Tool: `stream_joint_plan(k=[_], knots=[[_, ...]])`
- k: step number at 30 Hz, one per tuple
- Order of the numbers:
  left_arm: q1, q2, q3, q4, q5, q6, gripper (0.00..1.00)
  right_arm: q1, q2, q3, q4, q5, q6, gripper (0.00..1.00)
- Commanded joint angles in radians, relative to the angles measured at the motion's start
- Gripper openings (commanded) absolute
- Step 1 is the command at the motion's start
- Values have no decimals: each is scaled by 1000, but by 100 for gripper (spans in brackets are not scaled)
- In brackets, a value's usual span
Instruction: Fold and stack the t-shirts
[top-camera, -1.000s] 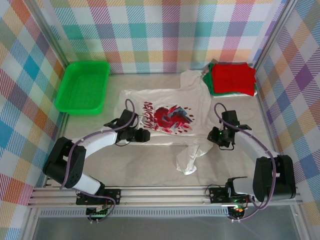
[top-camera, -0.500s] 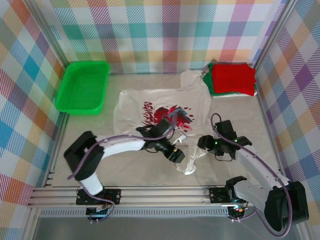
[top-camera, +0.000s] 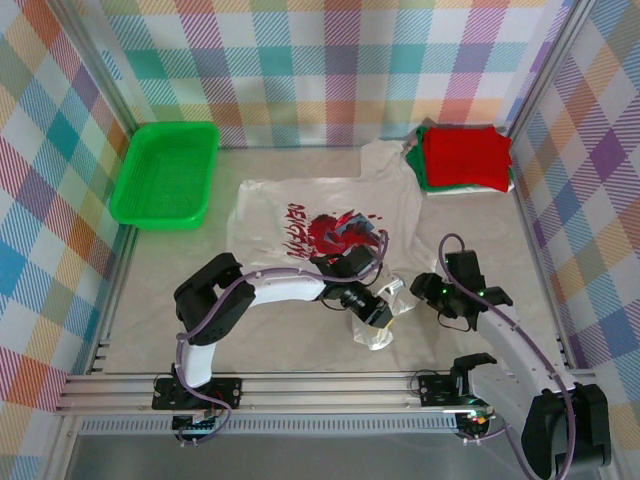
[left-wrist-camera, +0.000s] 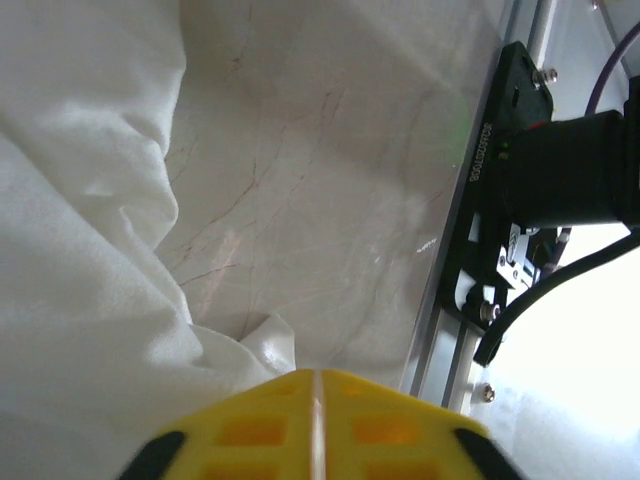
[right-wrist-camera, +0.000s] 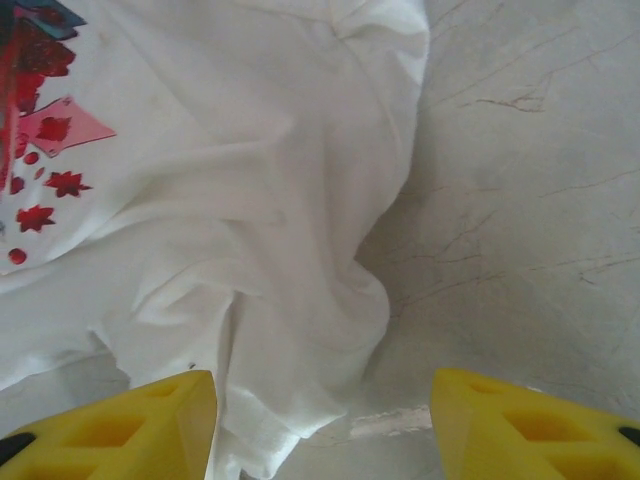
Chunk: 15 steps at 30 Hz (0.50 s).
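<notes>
A white t-shirt (top-camera: 320, 205) with a red-and-dark print lies spread mid-table, its lower right hem bunched near the front (top-camera: 375, 335). My left gripper (top-camera: 383, 314) reaches across to that bunch. In the left wrist view its yellow fingers (left-wrist-camera: 250, 425) are pressed together, shut on nothing above the white cloth (left-wrist-camera: 80, 250). Just right of the bunch, my right gripper (top-camera: 428, 288) is open. Its fingers (right-wrist-camera: 150, 425) stand wide apart over the hem (right-wrist-camera: 250, 300), holding nothing. A folded red t-shirt (top-camera: 465, 155) rests on a folded green one (top-camera: 415, 168) at the back right.
A green plastic tray (top-camera: 160, 220) sits at the back left. Plaid walls close the left, back and right sides. A metal rail (left-wrist-camera: 450, 300) and a black arm base (left-wrist-camera: 570, 170) run along the near edge, close to the left gripper.
The left arm swept right across the shirt to the bunched hem and its gripper shut. The right gripper opened and drew back a little to the right.
</notes>
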Motion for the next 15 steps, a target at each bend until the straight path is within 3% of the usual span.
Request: stream_joint_plan(k=[1,5,6,8,11,15], knots=[[32,-85,22,-61,-20,-31,5,-4,-3,-2,43,-47,-29,59],[26,-133,44,-238,-86,1,6,-4,28,-10,57,-59,-43,59],[11,-129,70,-306,-89,32,16,-4,32,-16,67,-63,-45,59],[-31,-119,99,-395,-130,74,46,-4,38,-28,91,-65,-41,59],[-62,-87,86,-383,-135,72,61,-4,54,-35,126,-70,-38,59],[-65,-17,85,-317,-162,47,64,-4,64,-36,144,-83,-40,59]])
